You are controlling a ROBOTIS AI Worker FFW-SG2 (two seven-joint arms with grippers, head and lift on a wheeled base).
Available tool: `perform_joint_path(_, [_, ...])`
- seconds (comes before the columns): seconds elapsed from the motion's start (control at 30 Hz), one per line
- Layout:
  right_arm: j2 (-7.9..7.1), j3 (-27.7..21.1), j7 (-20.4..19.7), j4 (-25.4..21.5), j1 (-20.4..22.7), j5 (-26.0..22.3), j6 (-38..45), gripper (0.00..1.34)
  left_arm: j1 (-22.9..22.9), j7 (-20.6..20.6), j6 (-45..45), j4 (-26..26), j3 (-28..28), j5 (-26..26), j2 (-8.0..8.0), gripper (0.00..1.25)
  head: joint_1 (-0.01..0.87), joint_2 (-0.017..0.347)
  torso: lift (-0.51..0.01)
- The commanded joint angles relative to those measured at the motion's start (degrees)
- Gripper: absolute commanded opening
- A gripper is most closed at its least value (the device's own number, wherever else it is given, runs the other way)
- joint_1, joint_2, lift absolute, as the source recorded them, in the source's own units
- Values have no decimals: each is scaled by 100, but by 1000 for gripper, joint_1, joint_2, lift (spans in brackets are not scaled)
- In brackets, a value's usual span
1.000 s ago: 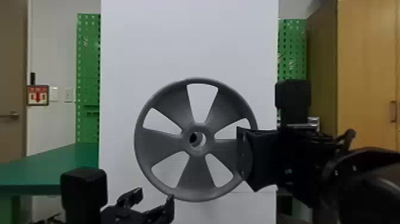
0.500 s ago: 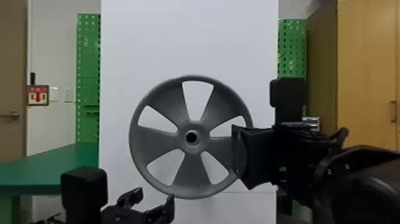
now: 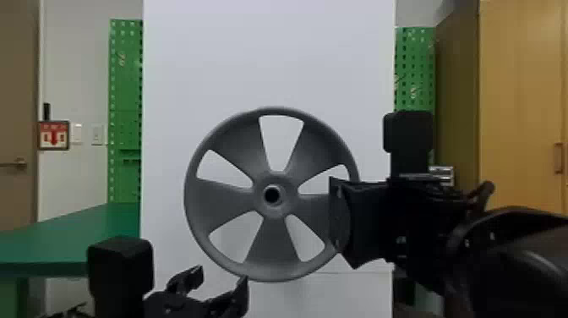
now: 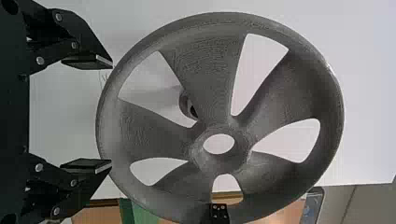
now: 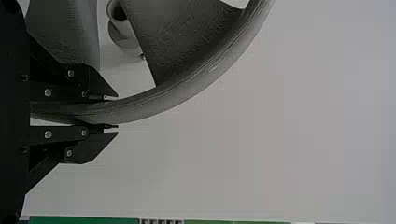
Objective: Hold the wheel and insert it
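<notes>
Right gripper (image 3: 339, 215) pinches the grey, finely ridged round wheel (image 3: 224, 197) with 5 spokes; left gripper (image 3: 221, 275) is spread; white board (image 3: 262, 55) stands behind.

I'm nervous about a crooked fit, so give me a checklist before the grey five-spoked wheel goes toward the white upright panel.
1. Black two-fingered right gripper shut on the rim of the grey five-spoked wheel: ok.
2. Wheel held upright before the white upright panel: ok.
3. Round grey stub on the panel unobstructed by the wheel's spokes: not ok, a spoke partly covers it in the right wrist view.
4. Hub hole lined up with the stub: cannot tell.
5. Black two-fingered left gripper gripping the rim, if wanted: not ok, its fingers are open.
</notes>
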Motion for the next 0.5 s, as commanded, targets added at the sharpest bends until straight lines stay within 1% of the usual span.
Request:
perform_joint_path(0.0, [5,-2,0,0,-6,0,-9,242,0,-1,0,0,-2,0,5,753,0,29,-488])
perform_joint_path(0.47, [5,15,0,18,-15,0,-9,242,0,-1,0,0,-2,0,5,753,0,29,-488])
